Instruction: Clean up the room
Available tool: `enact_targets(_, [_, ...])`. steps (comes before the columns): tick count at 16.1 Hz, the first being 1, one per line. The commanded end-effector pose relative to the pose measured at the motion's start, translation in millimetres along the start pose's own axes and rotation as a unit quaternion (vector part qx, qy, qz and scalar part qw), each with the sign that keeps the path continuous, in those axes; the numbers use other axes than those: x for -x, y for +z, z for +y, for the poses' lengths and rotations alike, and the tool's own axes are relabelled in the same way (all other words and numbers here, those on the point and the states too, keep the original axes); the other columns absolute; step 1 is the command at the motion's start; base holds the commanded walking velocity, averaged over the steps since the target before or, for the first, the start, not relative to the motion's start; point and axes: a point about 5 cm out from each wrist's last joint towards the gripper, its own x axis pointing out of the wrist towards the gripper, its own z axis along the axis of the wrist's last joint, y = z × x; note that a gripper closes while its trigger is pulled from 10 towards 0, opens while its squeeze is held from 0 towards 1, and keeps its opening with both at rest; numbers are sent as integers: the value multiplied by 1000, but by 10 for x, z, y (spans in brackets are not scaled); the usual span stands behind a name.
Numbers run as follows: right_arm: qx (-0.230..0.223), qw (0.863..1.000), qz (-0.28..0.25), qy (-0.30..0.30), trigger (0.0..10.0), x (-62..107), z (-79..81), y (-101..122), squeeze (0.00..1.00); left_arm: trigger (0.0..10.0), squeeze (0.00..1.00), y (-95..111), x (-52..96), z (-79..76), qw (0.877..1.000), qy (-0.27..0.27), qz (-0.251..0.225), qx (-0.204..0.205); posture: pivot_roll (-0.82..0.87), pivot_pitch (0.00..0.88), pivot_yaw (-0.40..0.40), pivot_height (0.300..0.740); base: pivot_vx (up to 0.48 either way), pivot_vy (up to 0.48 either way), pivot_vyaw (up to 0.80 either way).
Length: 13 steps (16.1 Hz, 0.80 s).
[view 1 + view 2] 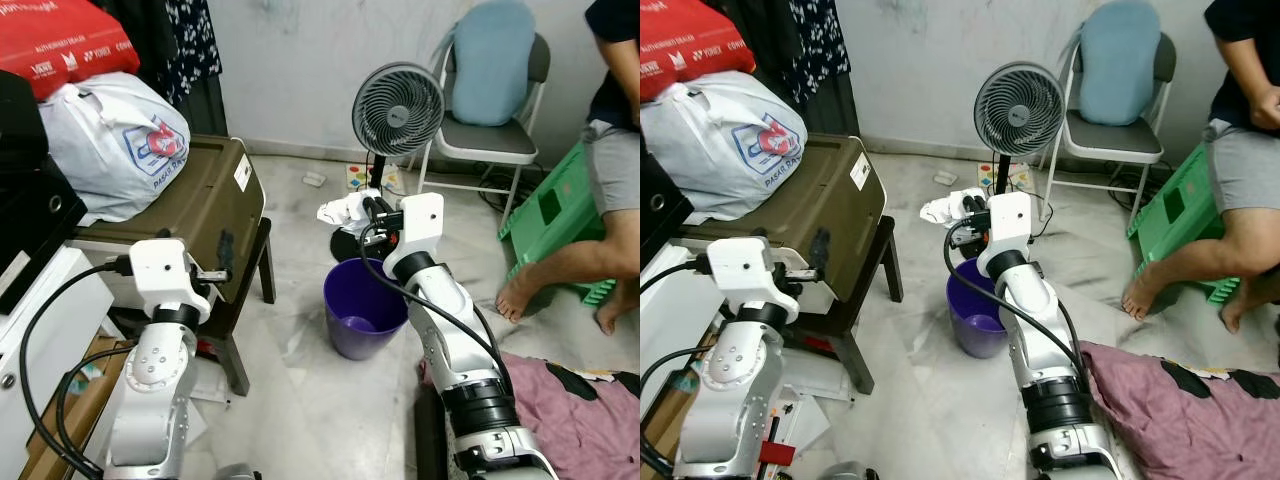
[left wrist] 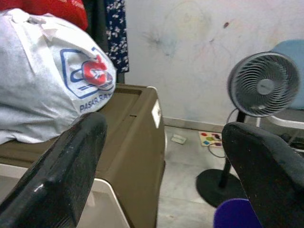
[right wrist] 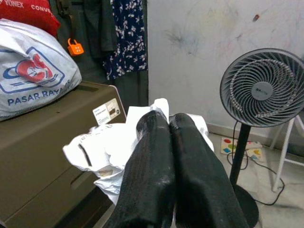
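Our right gripper (image 1: 362, 210) is clenching crumpled white paper (image 3: 114, 147), holding it just above and behind the purple bin (image 1: 362, 310), which sits below, nearer us; our left gripper (image 1: 222, 268) is hanging open beside the brown case (image 1: 205, 200)
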Motion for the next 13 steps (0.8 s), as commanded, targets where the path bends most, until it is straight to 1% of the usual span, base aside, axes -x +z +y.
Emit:
enact_targets(1, [4,1000,-7,0,10000,-23,-8,41,0,10000,0,28,-12,-16,1000,-7,-6,1,-58,0,-6,740,319,0,0])
enact_targets(10, [3,1000,-10,2,10000,-24,2,43,0,10000,0,28,-9,-27,1000,-11,-5,0,-59,0,-2,740,328,0,0])
enact_targets(13, [-6,1000,-12,-1,10000,-25,-4,43,0,10000,0,27,-10,-30,1000,-11,-6,1,-59,0,-2,740,335,0,0])
